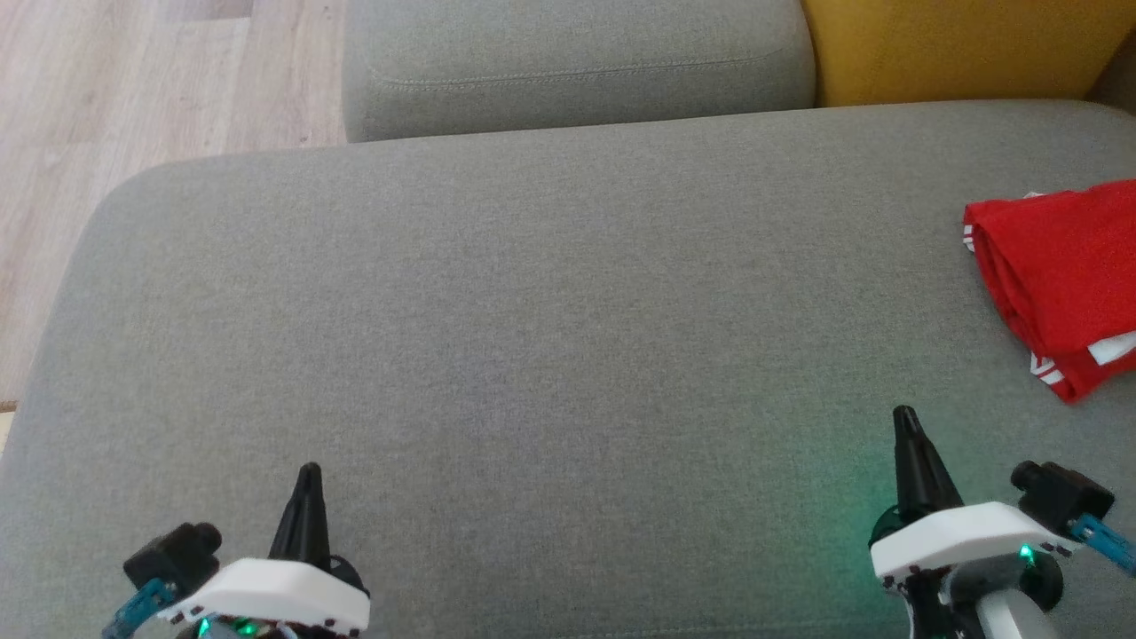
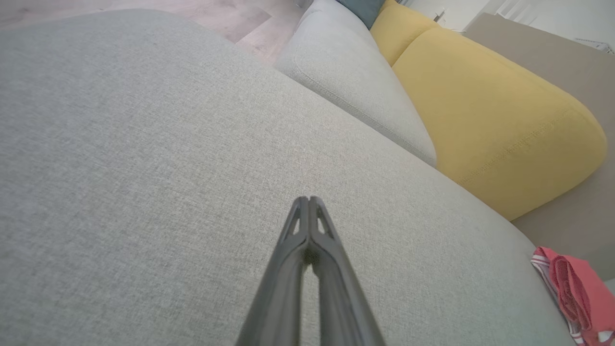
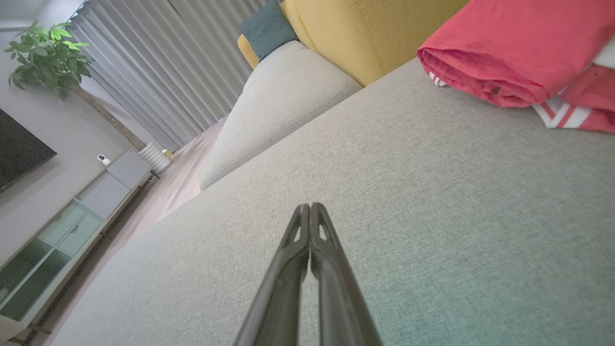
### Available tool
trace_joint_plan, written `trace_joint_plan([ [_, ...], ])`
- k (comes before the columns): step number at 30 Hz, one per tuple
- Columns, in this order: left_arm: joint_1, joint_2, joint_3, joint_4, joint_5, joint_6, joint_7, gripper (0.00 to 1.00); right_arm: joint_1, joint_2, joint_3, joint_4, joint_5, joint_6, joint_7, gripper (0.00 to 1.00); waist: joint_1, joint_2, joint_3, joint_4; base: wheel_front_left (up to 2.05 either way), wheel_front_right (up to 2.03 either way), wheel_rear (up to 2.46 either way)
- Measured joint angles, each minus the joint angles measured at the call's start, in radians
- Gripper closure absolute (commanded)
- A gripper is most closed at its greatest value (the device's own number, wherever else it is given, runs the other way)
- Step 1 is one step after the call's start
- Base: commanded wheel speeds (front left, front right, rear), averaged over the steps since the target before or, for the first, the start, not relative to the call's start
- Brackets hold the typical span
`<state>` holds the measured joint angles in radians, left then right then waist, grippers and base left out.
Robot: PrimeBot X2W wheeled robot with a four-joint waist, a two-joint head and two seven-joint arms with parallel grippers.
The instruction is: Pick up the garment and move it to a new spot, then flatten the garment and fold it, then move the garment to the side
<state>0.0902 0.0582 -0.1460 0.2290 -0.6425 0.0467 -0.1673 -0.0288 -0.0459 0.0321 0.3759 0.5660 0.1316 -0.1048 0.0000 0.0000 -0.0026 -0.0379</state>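
Observation:
A red garment [image 1: 1061,275] with white stripes lies folded at the far right edge of the grey cushion [image 1: 550,337]. It also appears low at the right in the left wrist view as the garment [image 2: 574,293], and at the top right of the right wrist view as the garment [image 3: 519,48]. My left gripper [image 1: 309,472] rests at the lower left, shut and empty, well away from the cloth. My right gripper [image 1: 904,417] sits at the lower right, shut with nothing held, a short way in front and to the left of the garment. Both pairs of tips meet in the left gripper [image 2: 309,199] and right gripper [image 3: 310,206] close-ups.
A second grey cushion [image 1: 577,62] and a yellow cushion [image 1: 967,49] stand behind the seat. Wooden floor [image 1: 106,106] lies off the left edge. The right wrist view shows curtains [image 3: 158,62], a plant [image 3: 48,53] and a low cabinet [image 3: 62,230].

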Motion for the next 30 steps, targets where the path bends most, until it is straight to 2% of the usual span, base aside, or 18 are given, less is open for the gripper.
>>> trace_joint_plan([
  [30, -0.040, 0.002, 0.061, 0.009, -0.330, -0.056, 0.078, 1.00, -0.002, 0.000, -0.051, -0.030, 0.342, 0.000, 0.069, 1.00, 0.0000, 0.0000, 0.002, 0.013, 0.00, 0.00, 0.00],
])
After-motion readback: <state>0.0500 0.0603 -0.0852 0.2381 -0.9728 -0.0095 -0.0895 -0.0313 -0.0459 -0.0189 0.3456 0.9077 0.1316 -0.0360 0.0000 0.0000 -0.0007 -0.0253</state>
